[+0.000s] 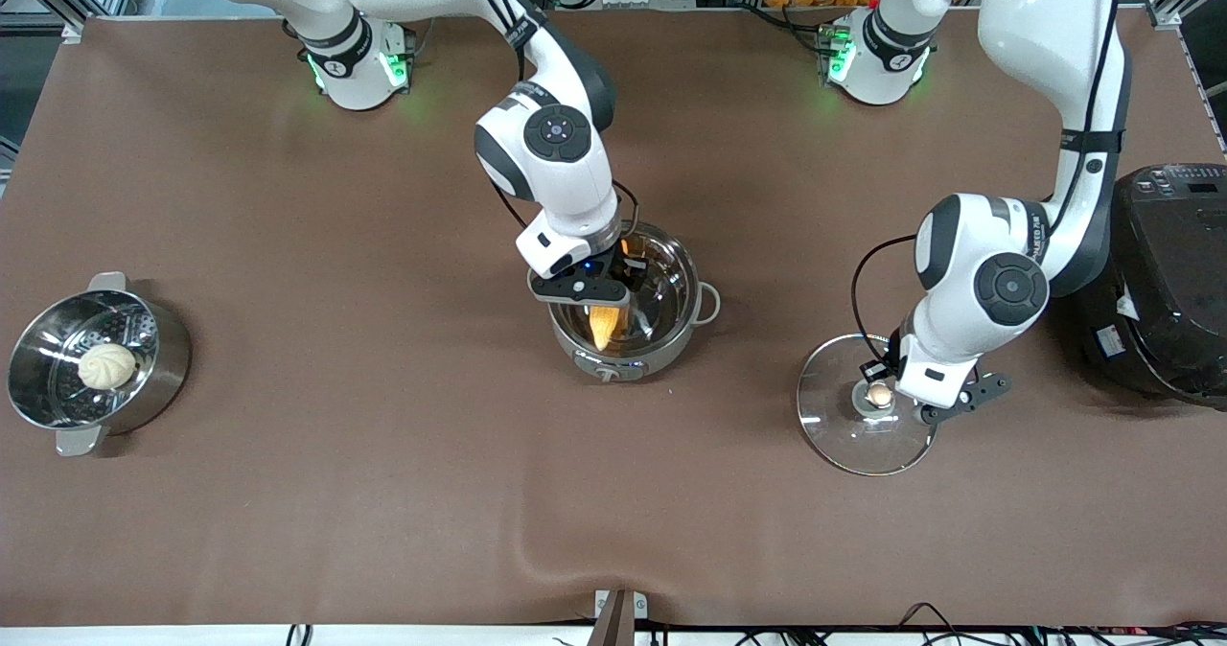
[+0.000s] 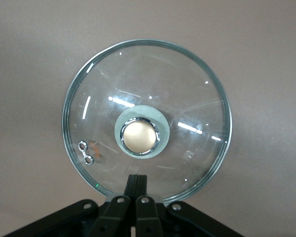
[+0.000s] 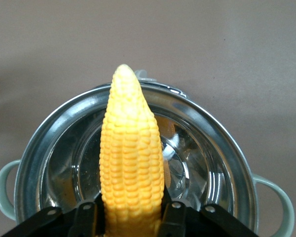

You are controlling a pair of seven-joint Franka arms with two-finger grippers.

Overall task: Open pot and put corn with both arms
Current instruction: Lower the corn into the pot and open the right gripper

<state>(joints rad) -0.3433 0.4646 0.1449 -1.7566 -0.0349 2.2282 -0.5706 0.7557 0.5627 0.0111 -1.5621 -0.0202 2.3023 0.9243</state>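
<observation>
Brown cloth covers the table [image 1: 383, 493]; aluminium framing and shelving with orange items stand along the robots' edge. A black cooker [image 1: 1165, 282] sits at the left arm's end, cut off by the frame edge. A steamer pot [image 1: 96, 363] holding a white bun [image 1: 106, 365] sits at the right arm's end.

The pot [image 1: 661, 325] stands open mid-table, its control knob facing the front camera. The right gripper [image 1: 587, 287] hangs over the pot, its fingers closed on the thick end of the corn [image 1: 605, 325]. In the right wrist view the corn [image 3: 131, 158] points away from the gripper [image 3: 133, 217] over the pot's shiny interior [image 3: 212, 163], with a grey handle at each side.

The glass lid [image 1: 844, 435] lies flat on the cloth toward the left arm's end, well apart from the pot. The left gripper [image 1: 944, 402] hovers over the lid's knob [image 1: 879, 395]. In the left wrist view the fingers [image 2: 130, 190] are pressed together, empty, above the lid [image 2: 187, 89].

The right wrist hides part of the pot's rim. Whether the corn's tip touches the pot's bottom cannot be made out.
</observation>
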